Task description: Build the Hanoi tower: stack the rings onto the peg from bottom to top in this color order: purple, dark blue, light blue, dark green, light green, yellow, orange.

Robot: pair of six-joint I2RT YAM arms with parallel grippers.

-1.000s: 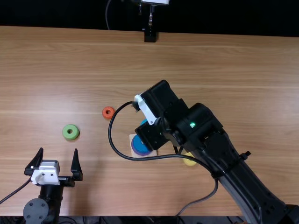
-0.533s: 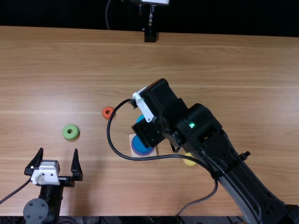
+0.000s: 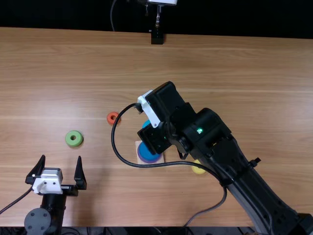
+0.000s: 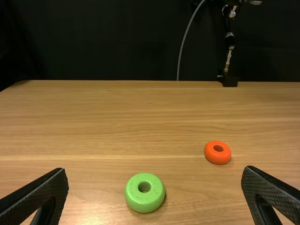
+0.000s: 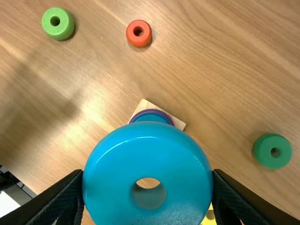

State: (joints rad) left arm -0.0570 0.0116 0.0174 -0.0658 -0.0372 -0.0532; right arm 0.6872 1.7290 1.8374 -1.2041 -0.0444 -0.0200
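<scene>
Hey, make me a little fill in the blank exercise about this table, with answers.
The right gripper holds the ____ ring.
The dark blue ring rests on the ____ ring.
Nearest the left gripper lies the ____ ring.
That gripper is not shut but ____.

Light blue; purple; light green; open.

I saw my right arm (image 3: 222, 142) in black, with a white bracket (image 3: 149, 110), a small green light (image 3: 199, 130) and a looping black cable (image 3: 146, 166); my left arm (image 3: 56, 206) had a white block (image 3: 48, 183) and a round grey disc (image 3: 37, 221).
</scene>
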